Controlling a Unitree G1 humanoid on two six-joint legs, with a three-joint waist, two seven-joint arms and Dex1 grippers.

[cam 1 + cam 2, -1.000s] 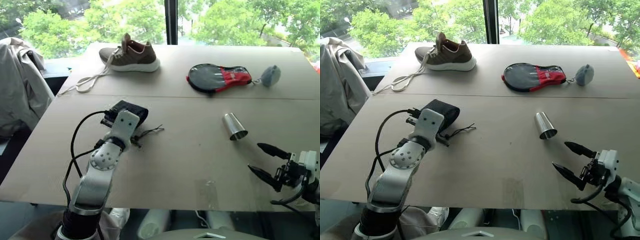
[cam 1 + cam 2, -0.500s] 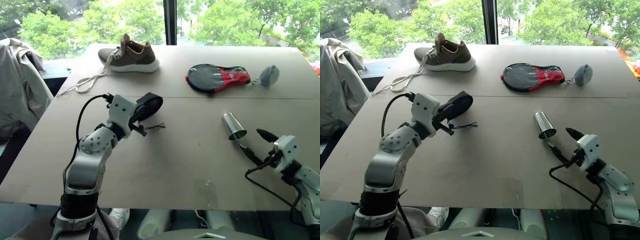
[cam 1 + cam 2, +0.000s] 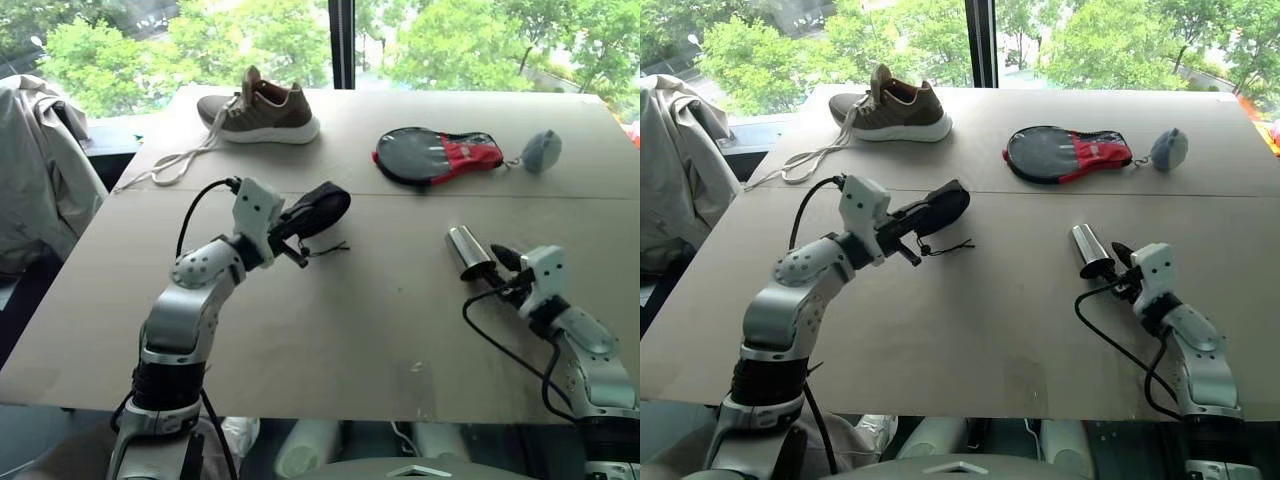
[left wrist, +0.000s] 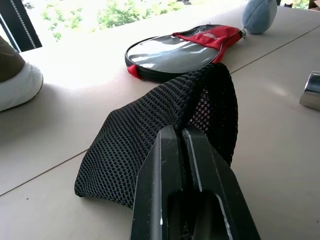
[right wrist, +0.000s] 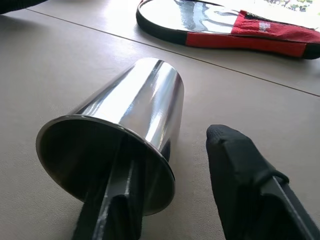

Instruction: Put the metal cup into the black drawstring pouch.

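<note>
Watch the metal cup [image 5: 120, 135]: it lies on its side on the surface and could roll away if your right end effector [image 5: 170, 200] pinches off-centre. One finger sits inside its rim, the other outside at 3 o'clock, not yet clamped. Your left end effector [image 4: 182, 165] grips the black drawstring pouch [image 4: 165, 130], lifted at the cup's 9 o'clock.

Pouch [image 3: 318, 211] left of cup [image 3: 468, 251]; shoe [image 3: 260, 108] behind.

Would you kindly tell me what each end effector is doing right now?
Left end effector: shut on the black drawstring pouch.
Right end effector: one finger inside the metal cup, one outside; grip cannot be told.
</note>
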